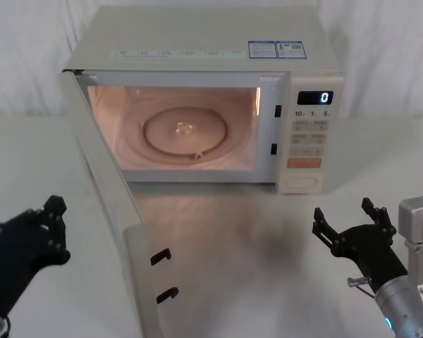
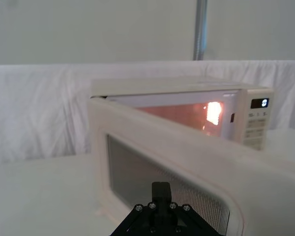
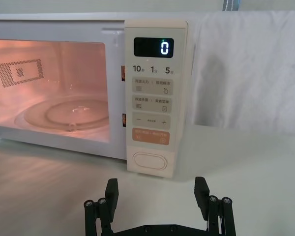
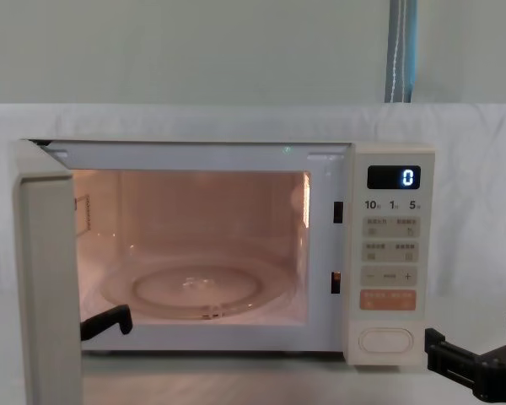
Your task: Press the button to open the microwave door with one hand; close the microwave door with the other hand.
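Note:
The cream microwave stands at the back of the table, its cavity lit, its display at "0". The microwave door is swung wide open toward me on its left hinge; I see its outer face and window from the left wrist and its edge from the chest. The oval button sits at the bottom of the key panel. My left gripper is shut, just outside the door. My right gripper is open, empty, a little in front of the button.
Two black latch hooks stick out of the door's free edge. A white cloth hangs behind the table. An orange rectangular key lies just above the button.

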